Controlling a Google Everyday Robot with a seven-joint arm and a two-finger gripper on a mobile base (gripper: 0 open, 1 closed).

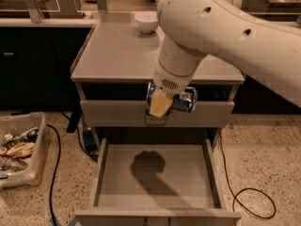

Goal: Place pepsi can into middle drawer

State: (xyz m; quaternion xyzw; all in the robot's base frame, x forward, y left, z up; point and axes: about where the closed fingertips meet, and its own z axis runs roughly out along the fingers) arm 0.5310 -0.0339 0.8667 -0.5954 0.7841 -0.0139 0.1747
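While above drawer [188, 185], gripper [168, 104] holds can [187, 100]

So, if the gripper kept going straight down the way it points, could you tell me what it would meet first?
Most likely the bare floor of the open middle drawer. The gripper, shut on the pepsi can, hangs above it; its shadow lies on that floor, though depth is unclear.

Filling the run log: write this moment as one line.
phase: carry | end effector: shut on blue aluminium pepsi can, can lying sideways | position: above open grey metal middle drawer | can in drawer: not yet
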